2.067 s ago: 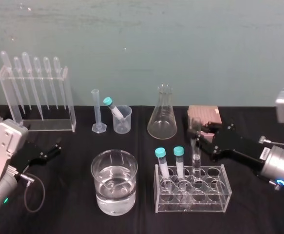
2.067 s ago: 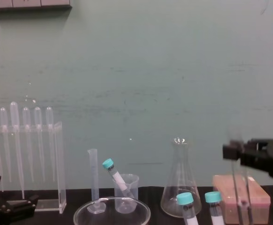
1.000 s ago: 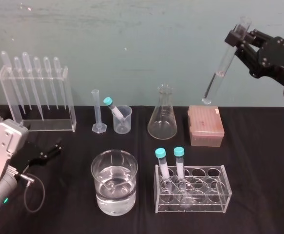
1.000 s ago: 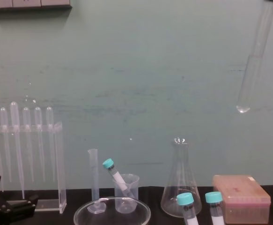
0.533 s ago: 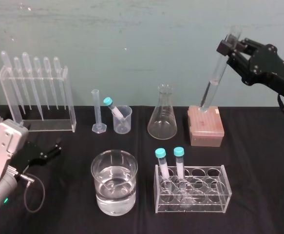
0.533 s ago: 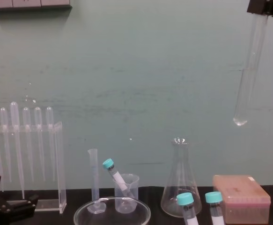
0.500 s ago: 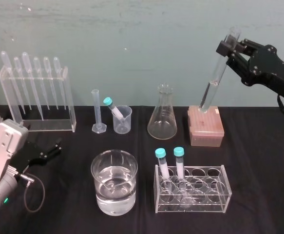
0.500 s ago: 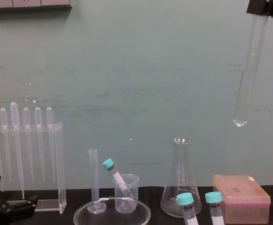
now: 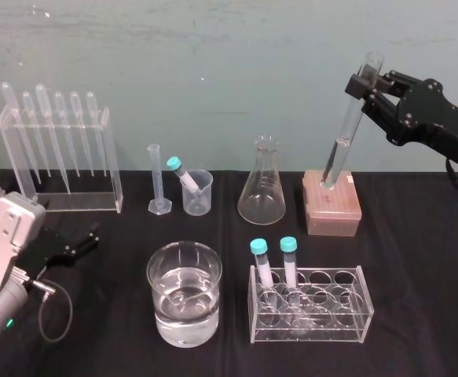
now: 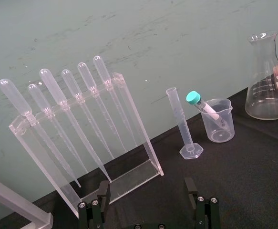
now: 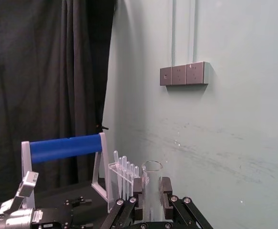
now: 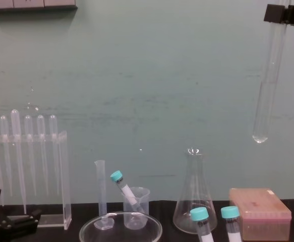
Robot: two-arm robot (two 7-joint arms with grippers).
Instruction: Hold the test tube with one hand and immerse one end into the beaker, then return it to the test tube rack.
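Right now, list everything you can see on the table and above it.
test tube: one, clear, tilted, in the air above the pink box
beaker: one, clear, holding water, front centre
test tube rack: one, clear, right of the beaker
teal-capped tubes: three, teal caps, two in the rack, one in the small beaker
small beaker: one, clear, behind the beaker
measuring cylinder: one, clear, left of the small beaker
conical flask: one, clear, back centre
pink box: one, pink, back right
pipettes: six, clear, in a clear stand, back left
left gripper: one, black, open, low at front left
right gripper: one, black, shut on the test tube
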